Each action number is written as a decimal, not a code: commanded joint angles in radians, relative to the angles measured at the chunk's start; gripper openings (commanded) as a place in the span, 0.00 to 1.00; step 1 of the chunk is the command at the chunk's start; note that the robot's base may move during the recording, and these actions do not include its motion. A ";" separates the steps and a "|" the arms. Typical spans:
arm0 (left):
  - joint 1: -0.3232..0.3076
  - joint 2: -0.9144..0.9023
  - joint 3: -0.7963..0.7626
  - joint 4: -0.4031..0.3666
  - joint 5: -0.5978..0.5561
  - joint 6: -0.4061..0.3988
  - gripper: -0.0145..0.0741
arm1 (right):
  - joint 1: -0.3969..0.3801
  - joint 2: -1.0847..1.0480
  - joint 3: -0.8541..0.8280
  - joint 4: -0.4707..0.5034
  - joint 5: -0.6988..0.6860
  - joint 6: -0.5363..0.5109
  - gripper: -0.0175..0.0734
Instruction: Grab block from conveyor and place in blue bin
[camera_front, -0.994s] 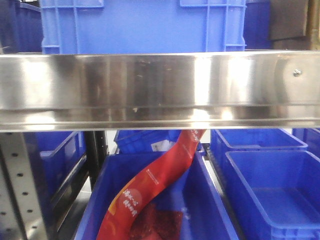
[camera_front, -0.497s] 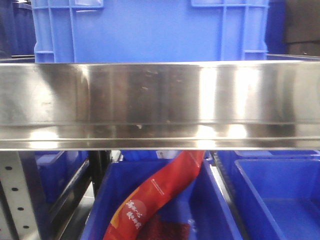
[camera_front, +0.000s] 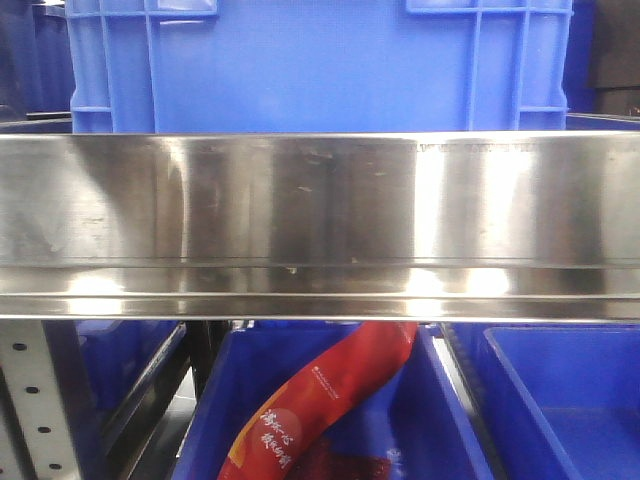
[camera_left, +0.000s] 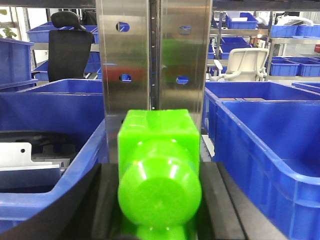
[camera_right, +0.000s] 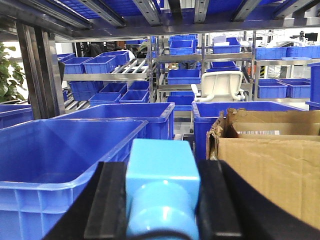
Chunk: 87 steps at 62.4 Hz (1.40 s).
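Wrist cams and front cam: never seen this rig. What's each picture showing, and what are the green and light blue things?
It is a two-armed robot on a wheeled base, with three cameras. The front view looks ahead from the body: a shiny steel rail crosses it, one blue bin stands above, and a red packet lies in a second bin below. No arm shows there. Each wrist view looks out along one gripper, black fingers at either side. The left gripper appears to have a built-in green block, facing a steel post. The right gripper appears to have a built-in light blue block, with an open blue bin at picture left and a cardboard box at picture right. No conveyor belt is in view.
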 joint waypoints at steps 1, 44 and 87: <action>-0.003 -0.005 -0.006 0.000 -0.013 0.000 0.04 | 0.001 -0.002 0.001 -0.002 -0.015 -0.007 0.01; -0.298 0.036 -0.017 0.000 -0.140 0.000 0.04 | 0.016 0.034 -0.040 0.005 -0.013 -0.011 0.01; -0.622 0.767 -0.543 0.009 -0.147 0.000 0.04 | 0.368 0.669 -0.431 0.005 -0.188 -0.060 0.01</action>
